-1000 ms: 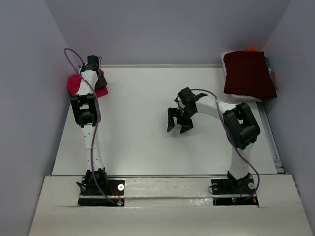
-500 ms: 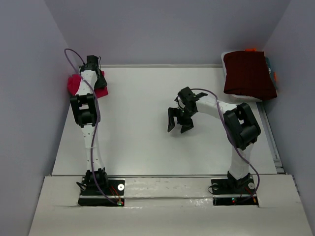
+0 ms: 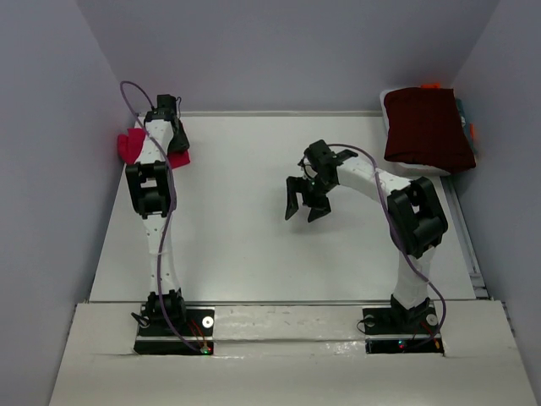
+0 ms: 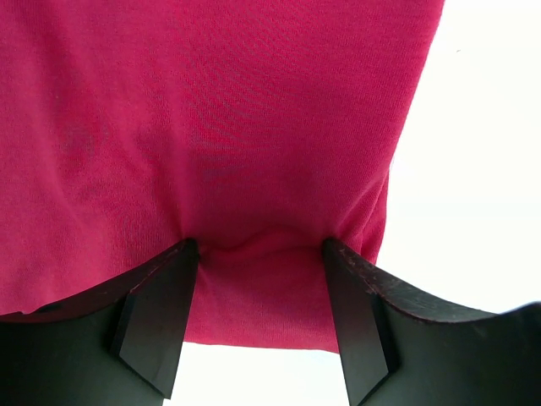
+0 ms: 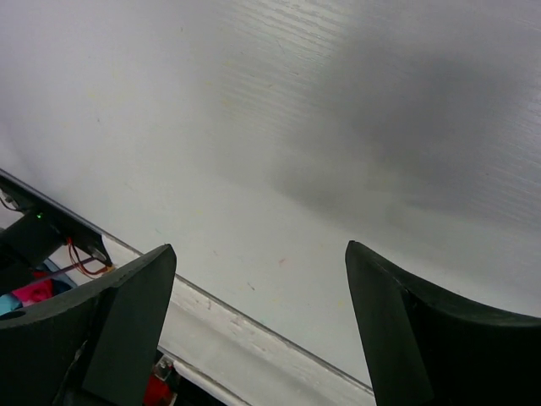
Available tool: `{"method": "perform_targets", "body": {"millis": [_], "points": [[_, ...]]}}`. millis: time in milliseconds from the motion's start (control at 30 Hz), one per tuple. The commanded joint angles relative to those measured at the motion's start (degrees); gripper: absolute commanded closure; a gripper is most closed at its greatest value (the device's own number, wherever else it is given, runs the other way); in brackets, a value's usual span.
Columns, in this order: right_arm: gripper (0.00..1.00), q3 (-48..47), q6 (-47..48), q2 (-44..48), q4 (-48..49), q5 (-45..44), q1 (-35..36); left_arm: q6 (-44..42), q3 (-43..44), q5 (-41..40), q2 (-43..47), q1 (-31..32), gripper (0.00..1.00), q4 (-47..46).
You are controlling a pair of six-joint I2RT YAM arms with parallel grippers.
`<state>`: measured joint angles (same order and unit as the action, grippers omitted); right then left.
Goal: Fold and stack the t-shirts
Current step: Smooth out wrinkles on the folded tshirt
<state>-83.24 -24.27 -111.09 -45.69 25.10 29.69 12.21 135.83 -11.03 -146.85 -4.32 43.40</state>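
Note:
A bright crimson-pink t-shirt [image 3: 129, 145] is bunched at the table's far left corner. My left gripper [image 3: 173, 139] is on it. In the left wrist view the pink t-shirt [image 4: 237, 127] fills the frame and puckers between both fingers, but the left gripper [image 4: 258, 245] is still part open on it. A dark maroon folded t-shirt [image 3: 427, 127] rests at the far right. Near the table's middle, my right gripper [image 3: 303, 207] hangs open over bare white surface, far from both shirts. The right wrist view shows the right gripper [image 5: 258, 249] with nothing between its fingers.
The maroon shirt lies on a white container [image 3: 414, 167], with orange and blue items [image 3: 467, 127] beside it against the right wall. Grey walls close in the white table [image 3: 237, 237] on three sides. The arm bases stand at the near edge.
The left gripper has shifted slightly right and the pink shirt has bunched and risen at its left side. The right gripper moved a little up in the view, still open.

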Motion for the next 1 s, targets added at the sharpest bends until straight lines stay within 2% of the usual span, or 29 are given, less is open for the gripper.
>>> {"method": "perform_targets", "body": {"millis": [0, 233, 400, 500, 567, 733, 833, 967], "points": [[0.13, -4.2, -0.7, 0.8, -3.1, 0.7, -0.1, -0.9, -1.0, 1.5, -4.3, 1.4, 0.27, 6.3], [0.12, -4.1, -0.9, 3.0, -1.9, -2.4, -0.1, 0.1, -0.6, -1.1, -1.6, 1.4, 0.21, 5.3], [0.11, -3.9, -1.0, 4.6, -0.1, -4.0, -0.1, 1.9, -2.8, -5.1, 6.6, 1.4, 0.17, 2.5], [0.11, -5.0, -1.1, 6.8, 0.7, -6.5, -0.1, 2.8, -4.4, -5.1, 15.9, 3.3, 0.16, -0.1], [0.1, -5.9, -0.6, 7.9, 0.9, -8.1, -0.1, 2.8, -5.0, -3.1, 19.0, 4.7, 0.14, -1.5], [0.0, -7.6, -0.1, 10.9, 2.2, -11.2, -0.1, 1.6, -6.6, -2.8, 24.7, 12.2, 0.1, -1.0], [0.0, -7.6, -1.3, 11.2, 1.7, -11.0, -0.1, 1.7, -12.4, -0.8, 28.5, 15.4, 0.1, -2.1], [0.0, -2.8, -3.7, 13.7, 5.1, -11.4, -0.1, 3.4, -27.7, 3.3, 34.2, 20.7, 0.11, -6.1]]}}
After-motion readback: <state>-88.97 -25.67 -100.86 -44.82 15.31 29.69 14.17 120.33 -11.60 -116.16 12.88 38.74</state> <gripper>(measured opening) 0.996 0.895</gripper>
